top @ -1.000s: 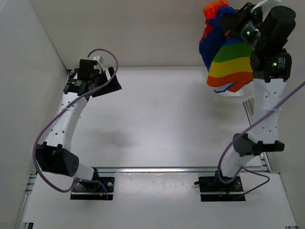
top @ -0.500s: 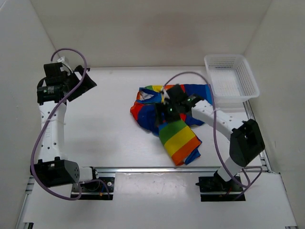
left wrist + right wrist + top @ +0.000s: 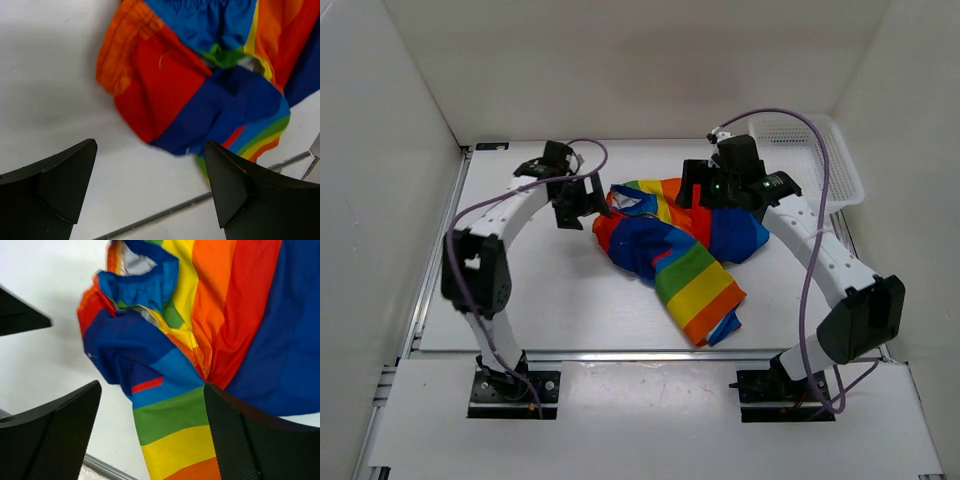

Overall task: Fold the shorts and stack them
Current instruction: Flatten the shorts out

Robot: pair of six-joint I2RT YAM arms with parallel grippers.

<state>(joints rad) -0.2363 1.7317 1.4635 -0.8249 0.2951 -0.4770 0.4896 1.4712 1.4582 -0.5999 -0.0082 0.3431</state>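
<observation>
The shorts point(image 3: 665, 245) lie in a crumpled rainbow heap on the table point(image 3: 540, 290), between the two claws. The heap's long axis runs on a slant. The gathered waistband point(image 3: 632, 194) is just ahead of the left claw point(image 3: 575, 203), and one striped leg point(image 3: 700, 295) trails away from both claws towards the arm bases. The left claw's jaws are spread wide and empty, the red and orange edge just in front of its tips. The right claw point(image 3: 698, 192) hangs right over the red and orange stripes, also spread wide and holding nothing. I'd say the left claw is nearer, but there's one at each upper corner, so each could pinch there and draw the cloth flat. The basket point(image 3: 820, 150) sits behind the right claw.
</observation>
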